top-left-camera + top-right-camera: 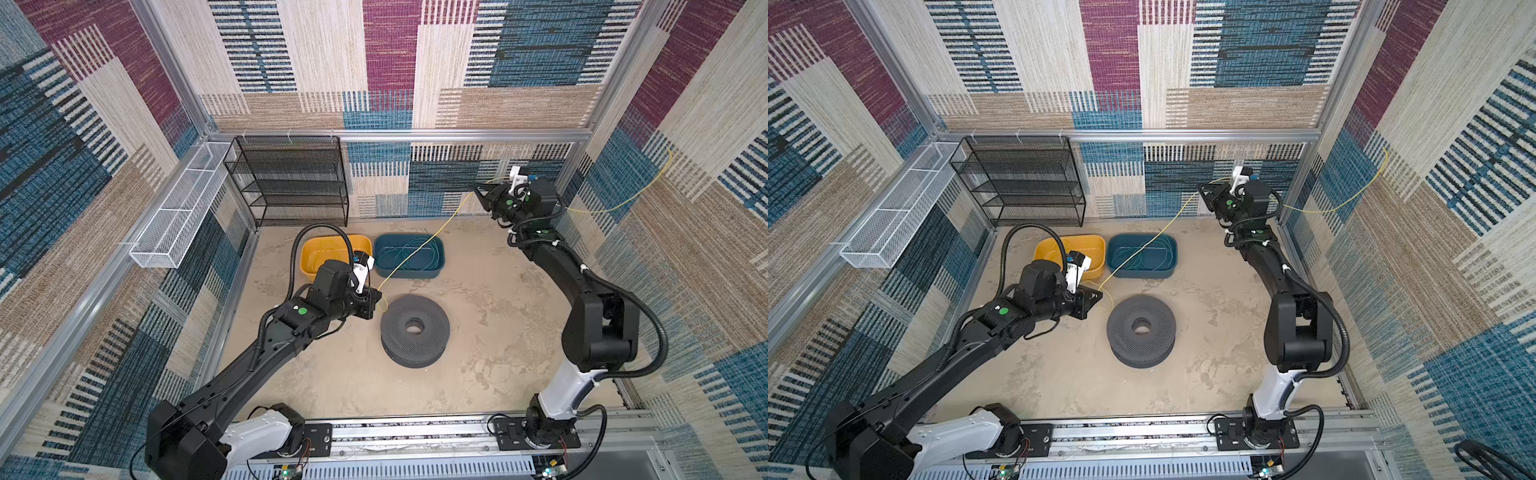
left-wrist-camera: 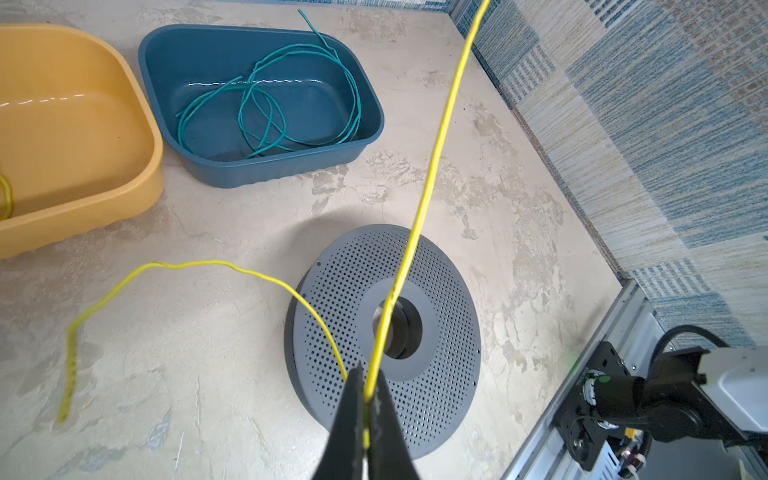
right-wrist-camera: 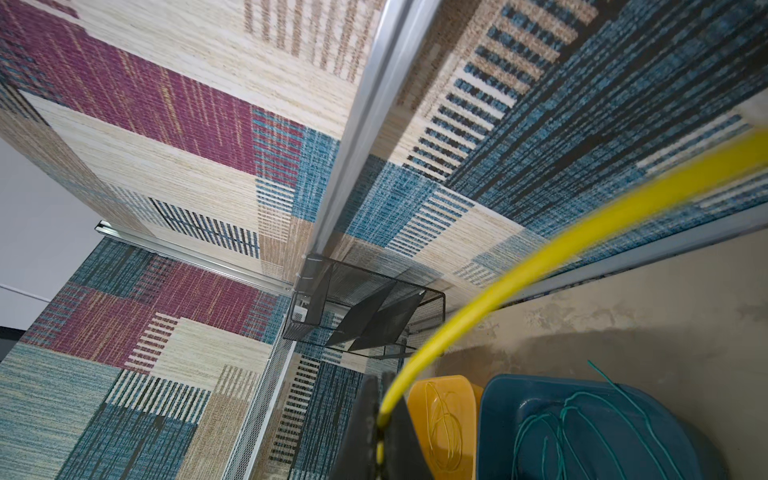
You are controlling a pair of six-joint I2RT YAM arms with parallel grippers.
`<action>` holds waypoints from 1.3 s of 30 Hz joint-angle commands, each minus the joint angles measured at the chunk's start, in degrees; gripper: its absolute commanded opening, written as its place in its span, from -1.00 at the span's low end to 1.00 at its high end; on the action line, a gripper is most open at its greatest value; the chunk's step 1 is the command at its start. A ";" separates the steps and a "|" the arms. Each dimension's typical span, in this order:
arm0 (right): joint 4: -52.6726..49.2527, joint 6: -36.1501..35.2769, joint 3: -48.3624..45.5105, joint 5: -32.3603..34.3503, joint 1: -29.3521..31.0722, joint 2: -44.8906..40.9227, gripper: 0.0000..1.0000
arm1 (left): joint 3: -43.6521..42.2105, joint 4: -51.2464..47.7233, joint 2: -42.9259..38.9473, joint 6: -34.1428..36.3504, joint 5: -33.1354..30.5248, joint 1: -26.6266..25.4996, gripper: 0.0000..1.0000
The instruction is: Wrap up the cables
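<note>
A thin yellow cable (image 1: 428, 243) (image 1: 1142, 245) runs taut through the air between my two grippers. My left gripper (image 1: 376, 297) (image 1: 1098, 297) (image 2: 365, 376) is shut on it, well above the table, just left of the grey perforated spool (image 1: 414, 330) (image 1: 1140, 332) (image 2: 457, 340). A short free tail (image 2: 187, 264) curls away from it in the air. My right gripper (image 1: 478, 189) (image 1: 1200, 187) (image 3: 380, 384), raised near the back right corner, is shut on the same yellow cable (image 3: 498, 299). Past it the cable trails along the right wall. Teal cables (image 2: 270, 104) (image 3: 582, 424) lie coiled in the blue bin.
The yellow bin (image 1: 307, 257) (image 2: 83, 224) with yellow cord coils and the blue bin (image 1: 411, 273) (image 2: 270, 170) stand side by side behind the spool. A black mesh shelf (image 1: 286, 178) is at the back wall. A white mesh basket (image 1: 178, 212) hangs on the left wall.
</note>
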 commanded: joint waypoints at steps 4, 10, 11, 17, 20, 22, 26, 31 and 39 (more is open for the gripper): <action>2.63 2.14 9.46 0.51 -0.17 8.75 -1.00 | -0.14 -14.19 -2.14 2.38 -0.03 -1.00 -1.00; 3.87 5.20 12.93 -4.54 0.80 15.82 -0.78 | 1.99 -14.67 -3.67 1.54 0.58 -1.08 -1.00; 4.55 5.85 12.72 -5.67 0.70 16.61 -0.54 | 2.66 -14.33 -3.47 0.99 1.05 -1.03 -1.00; 7.54 4.31 2.03 -6.66 0.61 13.05 0.48 | 7.38 -9.92 -0.11 -4.03 1.37 -1.48 -1.00; 8.74 1.97 -6.67 -6.62 0.31 9.23 0.63 | 9.47 -7.66 1.23 -4.57 -1.14 -2.04 -1.00; 11.21 1.74 -10.88 -7.15 -0.11 8.09 0.43 | 10.24 -6.84 2.15 -4.56 -1.79 -2.13 -1.00; 11.81 2.40 -13.29 -10.46 -0.36 9.50 0.51 | 10.91 -4.65 4.56 -5.15 -1.27 -2.34 -1.00; 18.10 0.80 -24.15 -12.42 0.17 3.78 0.65 | 12.08 -2.73 6.17 -5.81 -5.44 -2.76 -1.00; 7.53 -9.05 -34.38 -6.65 3.40 -12.99 0.93 | 16.05 -1.85 11.29 -5.14 -6.80 -3.11 -1.00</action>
